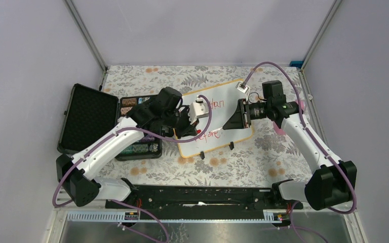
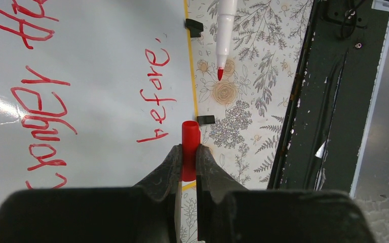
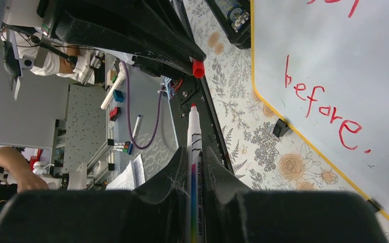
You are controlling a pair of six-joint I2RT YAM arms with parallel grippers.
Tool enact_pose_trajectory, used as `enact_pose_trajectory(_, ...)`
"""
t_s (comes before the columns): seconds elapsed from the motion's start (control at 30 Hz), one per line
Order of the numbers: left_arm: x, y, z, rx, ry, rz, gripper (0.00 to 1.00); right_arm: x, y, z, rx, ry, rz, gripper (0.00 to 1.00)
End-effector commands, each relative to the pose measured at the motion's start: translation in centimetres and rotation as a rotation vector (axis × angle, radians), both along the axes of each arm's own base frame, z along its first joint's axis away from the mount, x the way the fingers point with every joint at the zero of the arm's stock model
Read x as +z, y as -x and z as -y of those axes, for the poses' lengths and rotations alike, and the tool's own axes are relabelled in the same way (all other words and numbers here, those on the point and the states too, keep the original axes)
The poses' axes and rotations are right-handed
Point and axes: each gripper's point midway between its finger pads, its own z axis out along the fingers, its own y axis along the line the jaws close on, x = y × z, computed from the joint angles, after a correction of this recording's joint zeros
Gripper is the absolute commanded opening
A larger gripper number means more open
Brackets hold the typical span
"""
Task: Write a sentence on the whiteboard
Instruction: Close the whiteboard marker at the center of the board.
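My left gripper is closed down to a narrow gap, both fingers pinching a red marker cap. The cap stands up between the fingers with its open end pointing away from my wrist. My right gripper is closed just as narrowly on a white marker. The barrel lies along the slot between the fingers, and the bare red tip sticks out past them.

Just beyond the cap lies the near edge of the whiteboard. Its thin yellow frame runs past my left fingers, and a small black clip foot sits just beside the cap, with a second foot farther along the same edge. Red handwriting covers the glossy surface. The word "before" is nearest this edge, and the other words are cut off by the view.

The marker tip hangs over the floral tablecloth, just off the framed edge and not touching the board. Tip and cap are near each other but apart.

From above, the whiteboard lies flat and askew in the middle of the table, between my two arms. An open black chip case sits just beside it on my left. My left arm hides whether the two touch.
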Motion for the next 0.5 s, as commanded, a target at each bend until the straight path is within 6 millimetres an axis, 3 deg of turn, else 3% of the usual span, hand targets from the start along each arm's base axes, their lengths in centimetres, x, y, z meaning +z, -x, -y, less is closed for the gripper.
enact_pose_trajectory(0.0,1.8,0.67,0.45,-0.051,0.063,0.035,0.0,1.55,0.29,-0.57,0.023,-0.002,0.057,0.0)
enact_pose_trajectory(0.47,2.18,1.6,1.28,-0.096,0.1,-0.014,0.0,1.54,-0.06,-1.36,0.02,0.013,0.071,0.0)
